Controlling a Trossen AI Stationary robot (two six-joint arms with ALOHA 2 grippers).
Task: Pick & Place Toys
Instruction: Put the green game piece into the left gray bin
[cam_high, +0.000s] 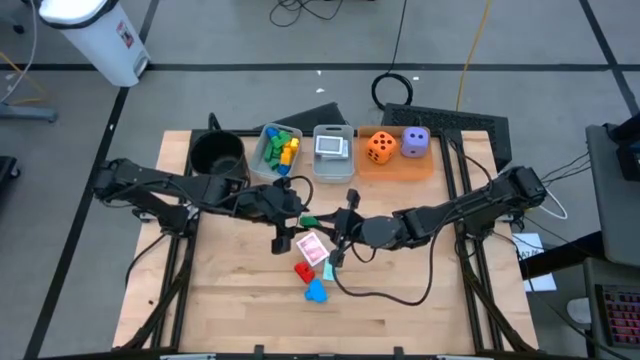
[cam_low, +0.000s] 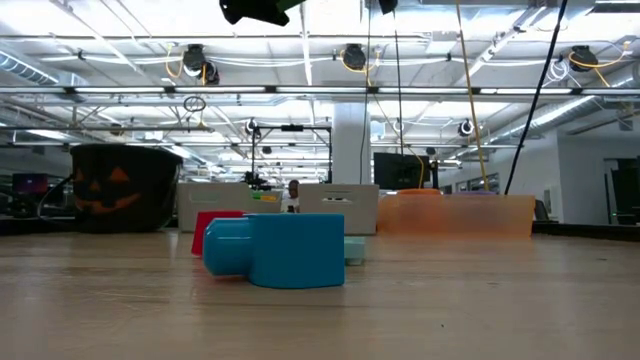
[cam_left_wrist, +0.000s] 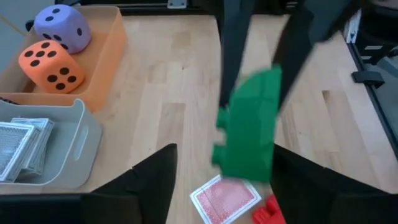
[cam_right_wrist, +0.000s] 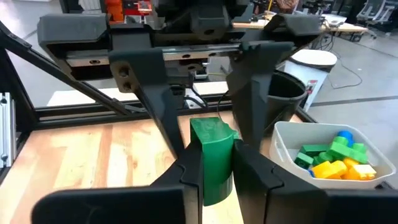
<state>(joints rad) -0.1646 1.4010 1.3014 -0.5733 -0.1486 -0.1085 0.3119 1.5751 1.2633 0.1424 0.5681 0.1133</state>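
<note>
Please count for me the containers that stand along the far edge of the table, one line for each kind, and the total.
Black pot: 1
Clear bin: 2
Orange tray: 1
Total: 4

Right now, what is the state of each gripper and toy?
left gripper: open beside the green block
right gripper: shut on green block
blue block: lying on table
playing card: back up on table
orange die: in orange tray
purple die: in orange tray
</note>
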